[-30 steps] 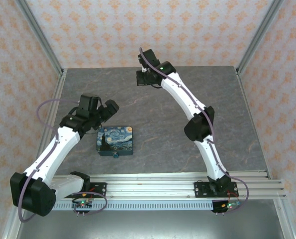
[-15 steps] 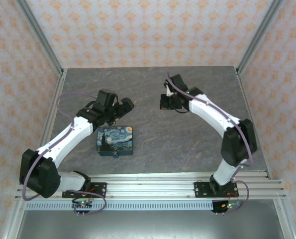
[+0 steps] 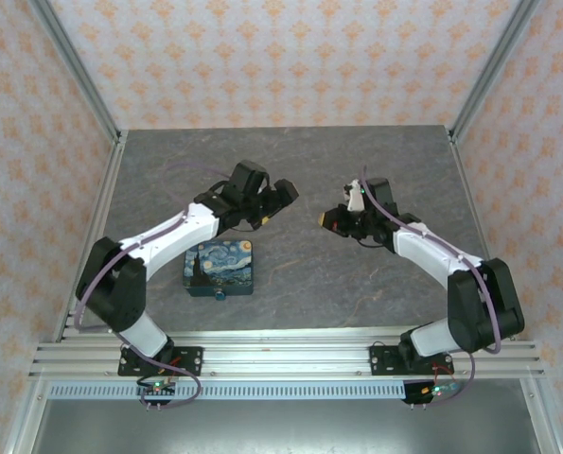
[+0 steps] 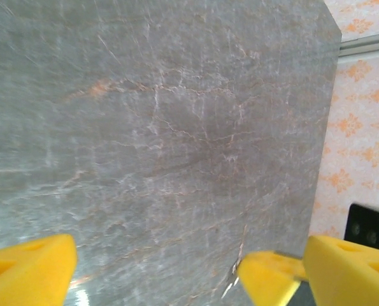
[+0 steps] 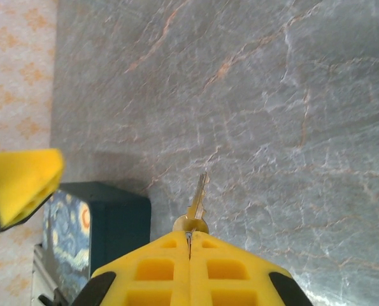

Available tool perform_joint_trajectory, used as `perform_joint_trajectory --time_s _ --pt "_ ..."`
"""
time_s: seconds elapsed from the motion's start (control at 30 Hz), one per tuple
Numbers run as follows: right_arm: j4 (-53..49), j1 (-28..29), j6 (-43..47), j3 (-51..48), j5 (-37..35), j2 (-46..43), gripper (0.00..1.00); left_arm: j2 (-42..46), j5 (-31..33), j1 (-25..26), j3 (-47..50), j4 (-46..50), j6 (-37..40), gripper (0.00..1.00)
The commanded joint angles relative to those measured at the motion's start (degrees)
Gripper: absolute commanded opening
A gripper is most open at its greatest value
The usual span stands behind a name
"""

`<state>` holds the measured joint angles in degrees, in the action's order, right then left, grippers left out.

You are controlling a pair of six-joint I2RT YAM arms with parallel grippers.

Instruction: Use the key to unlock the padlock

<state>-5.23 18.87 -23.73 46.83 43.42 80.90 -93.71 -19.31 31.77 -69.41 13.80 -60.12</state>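
Over the table (image 3: pixel 290 151), your right end effector (image 5: pixel 190 239) pinches the key (image 5: pixel 198 194) by its head; left end effector (image 4: pixel 189 268) gapes empty.
The padlock (image 3: pixel 221 294) looks tiny, light and slippery: pin its body first.

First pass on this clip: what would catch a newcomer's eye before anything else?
The starry-night painted box stands out on the grey table, on its left half, with the tiny teal padlock at the box's near edge. Further back, at mid-table, the two grippers face each other. The right gripper is shut on a small key that sticks out ahead of it, and the left gripper is open and empty.
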Motion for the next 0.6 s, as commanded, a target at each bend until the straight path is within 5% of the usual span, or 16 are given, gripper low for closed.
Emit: perform_joint_trajectory --time_s 0.0,0.23,0.57 --pt "4.39 -0.55 3.20 -1.97 5.19 -2.88 0.00 -2.91 -3.26 1.31 -3.47 -3.64 -2.50 0.86" --pt "1.20 -0.59 9.00 -2.72 6.36 -3.38 0.00 -7.94 -6.56 3.01 -6.70 -4.20 -2.72 0.65" --pt "1.08 -0.55 10.80 -2.33 8.94 -3.42 0.00 -10.54 -9.13 4.22 -7.36 -5.55 -2.46 0.52"
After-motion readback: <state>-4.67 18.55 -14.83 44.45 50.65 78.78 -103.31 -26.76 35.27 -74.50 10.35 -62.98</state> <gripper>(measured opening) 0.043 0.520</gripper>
